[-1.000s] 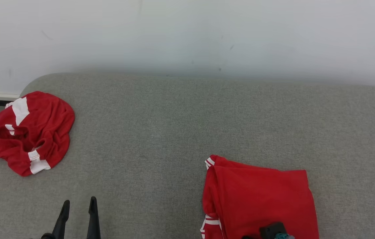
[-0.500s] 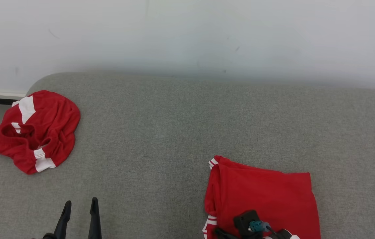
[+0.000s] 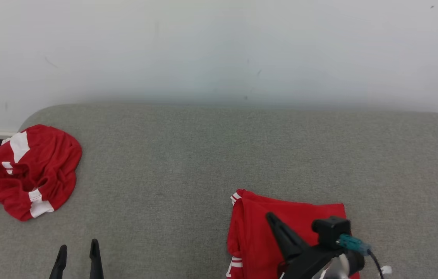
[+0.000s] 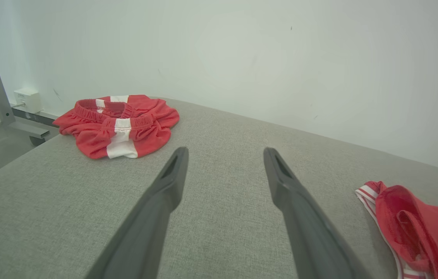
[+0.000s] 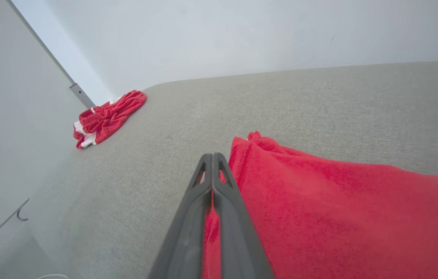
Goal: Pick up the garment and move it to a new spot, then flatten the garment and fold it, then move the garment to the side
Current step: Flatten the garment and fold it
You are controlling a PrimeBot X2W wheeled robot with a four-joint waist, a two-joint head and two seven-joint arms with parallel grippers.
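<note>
Right claw has come up from the picture's bottom edge and now lies over the folded red garment. The head camera has tipped too, so the whole scene sits lower. The cloth itself looks unshifted.

Head view:
- The folded red garment lies near the front edge, right of centre, on the grey fabric-covered worktop.
- A crumpled red-and-white garment sits at the far left corner, well apart.
- The left claw is at the lower left over bare worktop, fingers apart and empty.

Left wrist view:
- The fingers are spread wide with nothing between them.
- The crumpled piece lies beyond to the left, its elastic waistband showing.
- The folded piece is at the right edge, its striped hem visible.

Right wrist view:
- The two fingers are pressed together with no cloth visibly pinched between them.
- They run along the folded garment's left edge. Whether the tips brush the cloth I cannot tell from this angle.

Handling, as I judge it:
- The garment is a light, soft, limp knit. It will probably sag and spill open if lifted by one layer.
- Best to take the folded left edge through all layers, or both near corners at once.
- Both garments lie loose on the surface, in no bin or basket.
</note>
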